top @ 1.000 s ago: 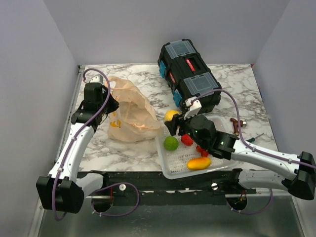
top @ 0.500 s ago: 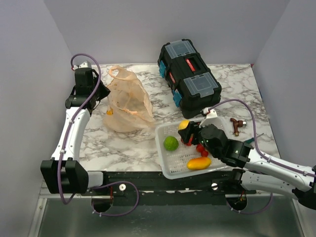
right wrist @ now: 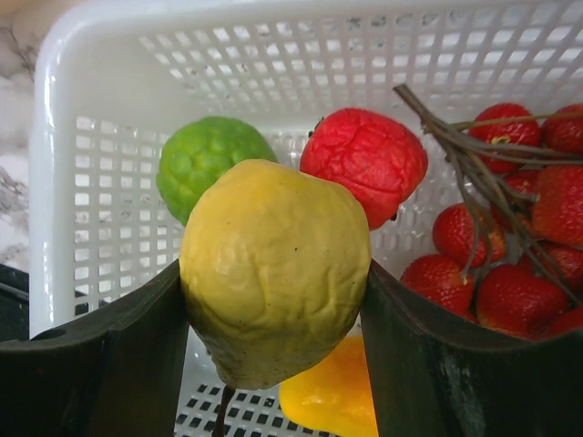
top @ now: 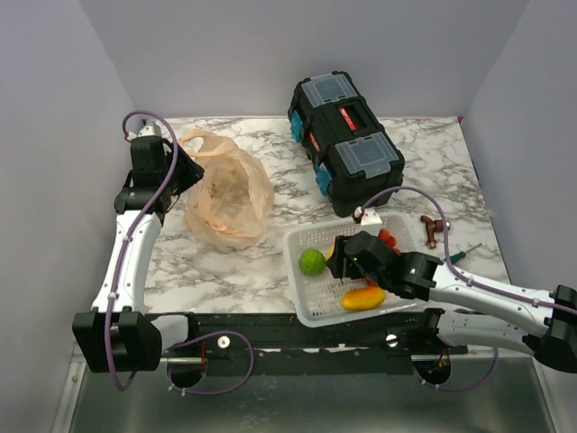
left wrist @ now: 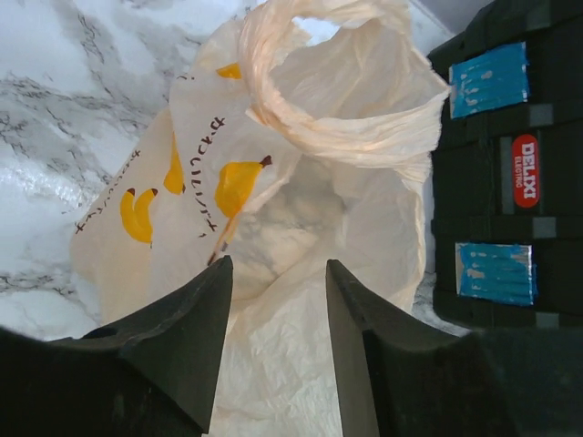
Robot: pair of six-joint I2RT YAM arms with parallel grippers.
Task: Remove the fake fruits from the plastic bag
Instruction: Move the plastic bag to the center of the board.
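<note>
The peach-tan plastic bag [top: 225, 194] lies slumped on the marble table at the left, its loop handle up in the left wrist view [left wrist: 337, 118]. My left gripper [top: 183, 171] is open at the bag's left edge; the bag shows between its fingers [left wrist: 278, 273]. My right gripper [top: 347, 259] is shut on the yellow lemon-like fruit [right wrist: 273, 269] and holds it just above the white mesh basket [top: 302, 302]. The red round fruit [right wrist: 364, 164] and the bunch of red berries [right wrist: 510, 246] lie in the basket.
The green lime-like ball [top: 312, 262] and the orange mango-like fruit [top: 363, 298] also lie in the basket. A black toolbox [top: 347, 144] stands at the back. A small brown object [top: 431, 227] lies right of the basket.
My right gripper has carried the lemon-like fruit down to over the basket's middle. My left arm has swung back and left, and the bag has settled there.
</note>
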